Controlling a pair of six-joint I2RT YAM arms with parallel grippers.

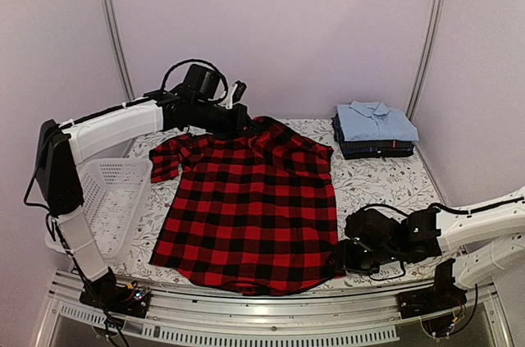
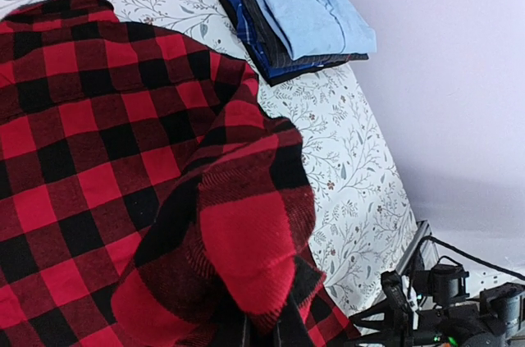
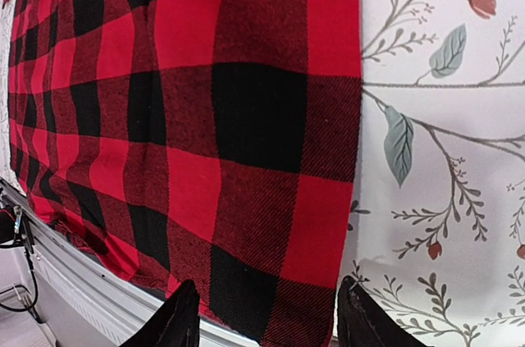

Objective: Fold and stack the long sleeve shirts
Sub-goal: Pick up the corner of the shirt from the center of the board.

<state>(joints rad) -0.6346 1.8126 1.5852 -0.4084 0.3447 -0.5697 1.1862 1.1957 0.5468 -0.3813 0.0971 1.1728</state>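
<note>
Red-and-black check shirt (image 1: 254,207) lies spread at centre of desk (image 1: 385,183), collar toward top of frame. Left hand (image 1: 239,120), upper centre, clamped on bunched cloth near collar and shoulder. Right hand (image 3: 269,289), lower right, fingers apart astride hem corner; no grip yet. Folded shirt stack (image 1: 373,130) upper right, light blue on top.

Risks:
- Right hand catching thin edge only, hem slipping out mid-fold.
- Uneven lift between hands skewing fold line.
- Sleeve at left of frame snagging on basket (image 1: 115,191) beside it.

One red-and-black check shirt (image 1: 254,207) and one white basket (image 1: 115,168). At two o'clock, one light blue shirt (image 1: 373,121) tops at least two dark ones (image 1: 373,150).
</note>
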